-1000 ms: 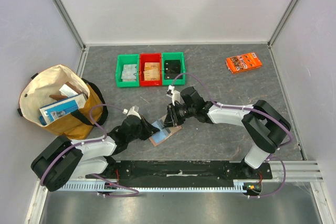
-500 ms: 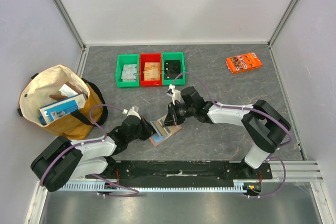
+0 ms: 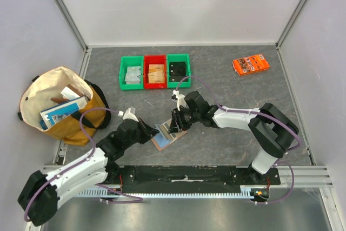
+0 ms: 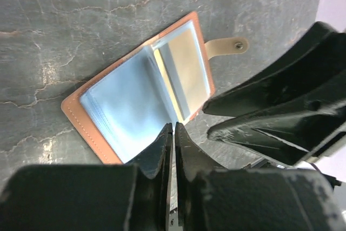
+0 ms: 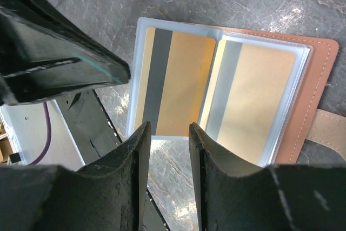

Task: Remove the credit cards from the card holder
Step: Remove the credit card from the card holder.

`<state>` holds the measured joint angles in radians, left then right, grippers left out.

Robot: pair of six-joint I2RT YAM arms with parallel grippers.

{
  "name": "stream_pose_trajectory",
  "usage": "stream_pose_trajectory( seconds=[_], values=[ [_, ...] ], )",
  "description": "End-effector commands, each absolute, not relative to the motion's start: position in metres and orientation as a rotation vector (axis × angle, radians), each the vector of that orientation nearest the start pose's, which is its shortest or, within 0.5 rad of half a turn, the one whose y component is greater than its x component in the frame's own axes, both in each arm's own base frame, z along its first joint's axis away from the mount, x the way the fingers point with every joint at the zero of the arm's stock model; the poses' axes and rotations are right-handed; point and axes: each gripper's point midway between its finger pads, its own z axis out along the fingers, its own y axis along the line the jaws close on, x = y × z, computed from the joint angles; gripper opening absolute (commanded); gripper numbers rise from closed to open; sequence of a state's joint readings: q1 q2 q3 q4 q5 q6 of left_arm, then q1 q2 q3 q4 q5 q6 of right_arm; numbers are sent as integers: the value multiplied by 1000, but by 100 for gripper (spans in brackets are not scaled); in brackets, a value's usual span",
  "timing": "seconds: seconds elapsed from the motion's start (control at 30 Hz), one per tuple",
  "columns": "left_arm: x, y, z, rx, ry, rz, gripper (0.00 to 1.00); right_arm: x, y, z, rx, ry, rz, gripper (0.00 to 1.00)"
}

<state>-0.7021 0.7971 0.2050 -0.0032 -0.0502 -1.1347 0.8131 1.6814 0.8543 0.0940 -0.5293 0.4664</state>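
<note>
One card holder (image 5: 320, 79), two tan cards (image 5: 173, 82), three bins (image 3: 154, 57), one packet (image 3: 251, 64), one bag (image 3: 33, 101).

From above, both arms' jaws cover part of the card holder (image 3: 161, 143), and its credit cards (image 5: 175, 79) are too small to tell apart there. The left gripper (image 4: 173, 129) hides its 6 o'clock corner in the left wrist view; the right wrist view cuts its tab (image 5: 331, 125) at 3 o'clock.
</note>
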Motion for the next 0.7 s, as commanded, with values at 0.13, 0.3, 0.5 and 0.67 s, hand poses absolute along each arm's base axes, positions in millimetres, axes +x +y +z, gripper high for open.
stream_pose_trajectory(
  seconds=[0.13, 0.3, 0.5, 0.67],
  values=[
    [180, -176, 60, -521, 2314, -824, 10, 207, 375, 76, -760, 2348, 1200, 41],
    [182, -180, 54, -504, 2330, -822, 10, 207, 378, 72, -759, 2361, 1223, 41],
    [181, -187, 32, -473, 2423, -774, 8, 207, 379, 53, -730, 2415, 1208, 41],
    [178, -185, 18, -473, 2465, -739, 6, 206, 376, 36, -724, 2458, 1186, 41]
  ],
)
